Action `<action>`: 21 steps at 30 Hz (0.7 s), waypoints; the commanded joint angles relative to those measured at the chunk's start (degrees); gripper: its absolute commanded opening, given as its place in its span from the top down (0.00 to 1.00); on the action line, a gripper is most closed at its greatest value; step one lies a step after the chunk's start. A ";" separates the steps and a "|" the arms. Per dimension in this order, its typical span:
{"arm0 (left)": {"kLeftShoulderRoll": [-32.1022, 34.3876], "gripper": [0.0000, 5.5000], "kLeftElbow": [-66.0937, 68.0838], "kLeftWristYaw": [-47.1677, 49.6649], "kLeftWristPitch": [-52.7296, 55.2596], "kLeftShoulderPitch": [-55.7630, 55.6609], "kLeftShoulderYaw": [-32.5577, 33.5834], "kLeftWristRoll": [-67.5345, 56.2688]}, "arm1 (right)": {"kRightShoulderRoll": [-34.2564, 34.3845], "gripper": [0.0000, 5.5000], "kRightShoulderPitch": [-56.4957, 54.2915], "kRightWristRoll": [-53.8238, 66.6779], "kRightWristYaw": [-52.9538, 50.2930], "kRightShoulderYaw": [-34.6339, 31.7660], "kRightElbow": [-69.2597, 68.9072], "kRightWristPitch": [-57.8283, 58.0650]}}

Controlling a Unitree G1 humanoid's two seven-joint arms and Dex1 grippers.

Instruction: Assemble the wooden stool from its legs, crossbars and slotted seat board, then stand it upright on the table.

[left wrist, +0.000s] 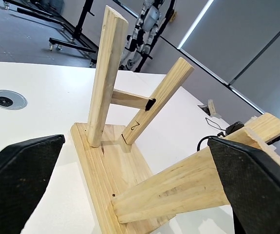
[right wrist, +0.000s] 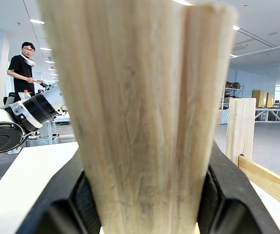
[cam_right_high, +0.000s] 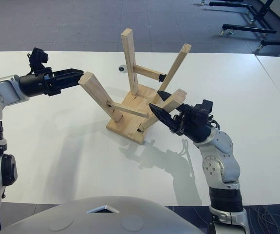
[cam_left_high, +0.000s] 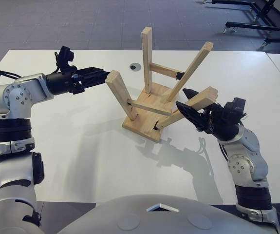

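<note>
Right claw (cam_left_high: pixel 181 97) grips one leg (cam_left_high: pixel 205 97) of the upturned stool (cam_left_high: pixel 144 124); left claw (cam_left_high: pixel 101 76) gapes open.

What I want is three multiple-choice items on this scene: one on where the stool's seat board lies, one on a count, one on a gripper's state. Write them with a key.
1. Where is the pale wooden slotted seat board?
A. on the white table, beneath the legs
B. held in the air
C. on the floor

2. How many pale wooden legs rise from it?
A. two
B. three
C. four

3. The right gripper is:
A. open above the table
B. shut on a leg
C. shut on a crossbar

Answers:
1 A: the board rests on the tabletop, with the stool upside down.
2 C: four legs point upward from the board.
3 B: the right wrist view shows it clamping a leg's end from both sides.
</note>
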 commanded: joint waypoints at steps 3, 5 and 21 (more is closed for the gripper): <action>-0.10 0.02 -0.63 0.62 1.03 0.32 0.29 -0.53 | -0.91 0.63 0.74 -1.13 -1.33 0.15 -1.95 1.27; -0.18 0.02 -0.79 0.79 1.09 0.45 0.40 -0.62 | -1.46 0.63 0.70 -1.36 -1.80 0.32 -2.76 1.86; -0.62 0.02 -0.89 1.39 0.91 0.62 0.73 -0.80 | -2.57 0.63 0.47 -0.95 -2.82 0.73 -6.48 3.74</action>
